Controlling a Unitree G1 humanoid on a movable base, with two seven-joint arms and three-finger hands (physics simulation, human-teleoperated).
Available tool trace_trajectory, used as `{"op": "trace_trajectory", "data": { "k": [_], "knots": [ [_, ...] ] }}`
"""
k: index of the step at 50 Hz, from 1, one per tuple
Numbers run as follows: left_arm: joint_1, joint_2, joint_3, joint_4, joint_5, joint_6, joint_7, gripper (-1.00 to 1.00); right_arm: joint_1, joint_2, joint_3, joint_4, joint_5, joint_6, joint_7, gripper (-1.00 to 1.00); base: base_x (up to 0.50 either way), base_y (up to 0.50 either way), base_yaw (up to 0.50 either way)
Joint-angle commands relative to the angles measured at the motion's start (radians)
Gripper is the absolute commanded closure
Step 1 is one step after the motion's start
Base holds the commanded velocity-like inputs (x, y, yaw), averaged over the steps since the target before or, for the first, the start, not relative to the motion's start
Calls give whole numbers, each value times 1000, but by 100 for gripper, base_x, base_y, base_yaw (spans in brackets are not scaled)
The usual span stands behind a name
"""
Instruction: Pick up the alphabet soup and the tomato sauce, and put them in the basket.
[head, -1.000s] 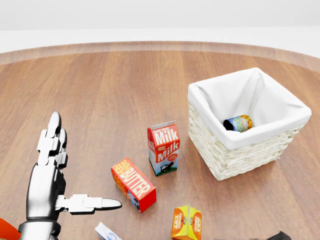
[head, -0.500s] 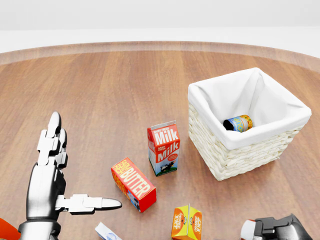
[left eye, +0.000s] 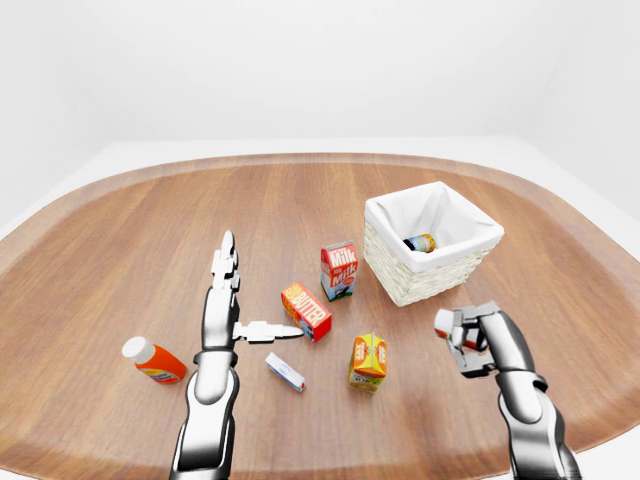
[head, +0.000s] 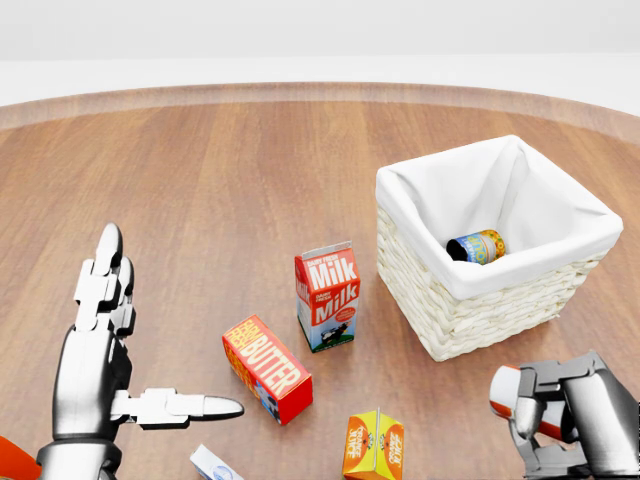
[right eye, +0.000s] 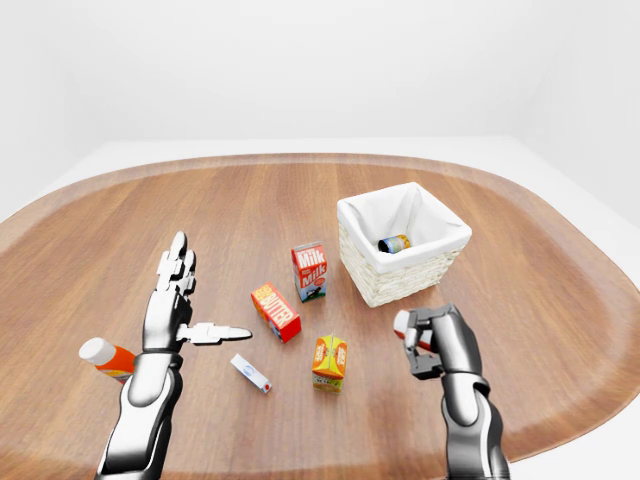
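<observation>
Below the basket (head: 480, 300) in the head view, a red and white can (head: 507, 392) is gripped by the right hand (head: 560, 415). Another can (head: 475, 246) is seen lying inside the basket. The left hand (head: 105, 350) is held open above the tabletop (head: 220, 180).

The right hand (head: 560, 415) hides most of its red-and-white can (head: 505, 392), label unreadable.

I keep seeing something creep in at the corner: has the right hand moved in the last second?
Yes. The right hand, shut on a can, has risen into the head view's bottom right, toward the basket.
</observation>
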Motion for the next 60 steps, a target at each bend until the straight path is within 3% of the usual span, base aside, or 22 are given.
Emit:
{"op": "trace_trajectory", "data": {
  "k": [1,24,34,52,56,60],
  "knots": [
    [8,-1,-1,-14,0,0,-3,-100,-112,-51,23,-11,25,0,-9,100,0,0,0],
    [-1,-2,-1,-2,-2,0,4,-100,-275,-106,60,-33,50,0,9,100,0,0,0],
    [0,-2,-1,-11,-4,0,7,-100,-403,-138,86,-14,53,0,12,100,0,0,0],
    [-1,-1,-2,-4,-4,0,6,-100,-625,-176,155,184,15,0,-41,100,0,0,0],
    [-2,-1,-2,-4,-3,0,6,-100,-691,-185,160,224,18,20,-32,100,0,0,0],
    [-1,-1,-3,-7,-3,0,5,-100,-766,-196,177,353,14,1,-70,100,0,0,0]
  ]
}}
